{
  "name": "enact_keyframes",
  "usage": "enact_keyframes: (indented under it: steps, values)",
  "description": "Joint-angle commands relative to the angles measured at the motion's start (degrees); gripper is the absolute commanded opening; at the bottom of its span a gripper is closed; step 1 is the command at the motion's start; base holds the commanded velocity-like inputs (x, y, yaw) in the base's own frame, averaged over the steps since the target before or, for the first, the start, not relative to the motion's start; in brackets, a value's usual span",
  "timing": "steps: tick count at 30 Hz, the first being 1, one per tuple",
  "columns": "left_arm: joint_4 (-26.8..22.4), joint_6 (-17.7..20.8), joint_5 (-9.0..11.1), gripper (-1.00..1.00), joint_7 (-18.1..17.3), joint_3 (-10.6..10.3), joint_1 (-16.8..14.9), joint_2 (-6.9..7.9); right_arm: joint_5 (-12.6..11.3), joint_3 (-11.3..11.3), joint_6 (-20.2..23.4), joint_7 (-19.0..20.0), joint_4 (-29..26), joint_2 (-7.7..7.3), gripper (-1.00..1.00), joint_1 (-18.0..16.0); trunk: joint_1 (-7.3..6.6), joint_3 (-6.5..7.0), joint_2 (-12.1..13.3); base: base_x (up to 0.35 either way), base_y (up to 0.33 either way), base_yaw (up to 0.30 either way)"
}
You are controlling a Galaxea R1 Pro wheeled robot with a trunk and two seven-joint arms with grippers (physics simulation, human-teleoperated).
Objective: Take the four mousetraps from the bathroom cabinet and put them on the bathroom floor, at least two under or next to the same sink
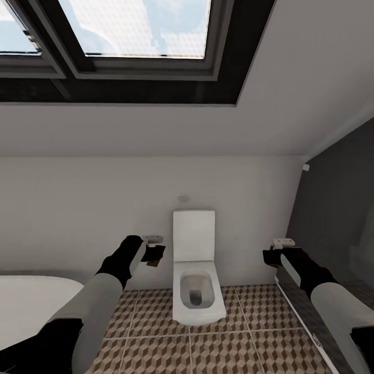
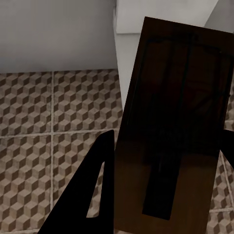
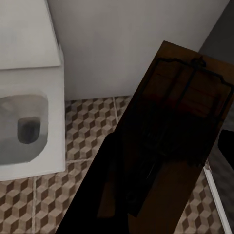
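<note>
Two mousetraps are in view, one carried by each arm, above the bathroom floor [image 1: 244, 332] with its cube-printed tiles. Ahead stands a white toilet [image 1: 194, 272] against the pale wall, and the rim of a white bathtub [image 1: 31, 291] shows at the left, under a large skylight [image 1: 130, 31].

The left gripper [image 1: 151, 254] is closed on a mousetrap [image 2: 170, 131], a flat brown board with dark wire across its face, held out over the tiles beside the toilet's side. One dark finger [image 2: 90, 190] shows along the board's long edge, so the hold seems to be across the width. The right gripper [image 1: 271, 257] likewise holds its own mousetrap [image 3: 170, 146], tilted, with the toilet bowl to one side and a grey wall panel to the other.

Judging by their look, these boards are light, stiff and thin, easy to carry but easy to twist or slip in a pinch. The wire and spring stand proud of the wood, so a grip on the bare long edges, clear of the wire, looks safest. Set down flat, such a board should lie still on the tiles.

No brand, label or readable writing appears on the traps, the toilet or the walls.
</note>
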Motion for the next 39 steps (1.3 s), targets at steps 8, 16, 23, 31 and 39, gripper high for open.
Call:
enact_keyframes:
  steps: [8, 16, 23, 31, 39]
  values:
    - [-0.1, 0.3, 0.0, -1.00, 0.2, 0.2, 0.0, -0.14, -0.5, 0.4, 0.2, -0.1, 0.1, -0.10, -1.00, 0.0, 0.02, -0.03, 0.0, 0.001, -0.052, 0.000]
    - [0.0, 0.3, 0.3, -1.00, 0.2, 0.9, 0.0, -0.07, -0.5, 0.4, 0.2, -0.2, 0.1, -0.09, -1.00, 0.0, 0.02, -0.03, 0.0, 0.067, -0.205, 0.000]
    - [0.0, 0.2, 1.3, -1.00, 0.2, 1.9, 0.0, 0.02, -0.5, 0.4, 0.2, -0.3, 0.1, -0.03, -1.00, 0.0, 0.02, -0.03, 0.0, 0.118, -0.190, 0.000]
    - [-0.1, 0.2, 1.5, -1.00, 0.3, 2.1, 0.0, 0.03, -0.5, 0.4, 0.1, -0.4, 0.1, 0.04, -1.00, 0.0, 0.02, -0.03, 0.0, 0.092, -0.090, 0.069]
    - [0.0, 0.2, 1.4, -1.00, 0.4, 2.1, 0.0, 0.17, -0.5, 0.4, -0.8, -0.4, 1.0, 0.11, -1.00, 0.0, 0.02, -0.03, 0.0, 0.012, -0.009, 0.244]
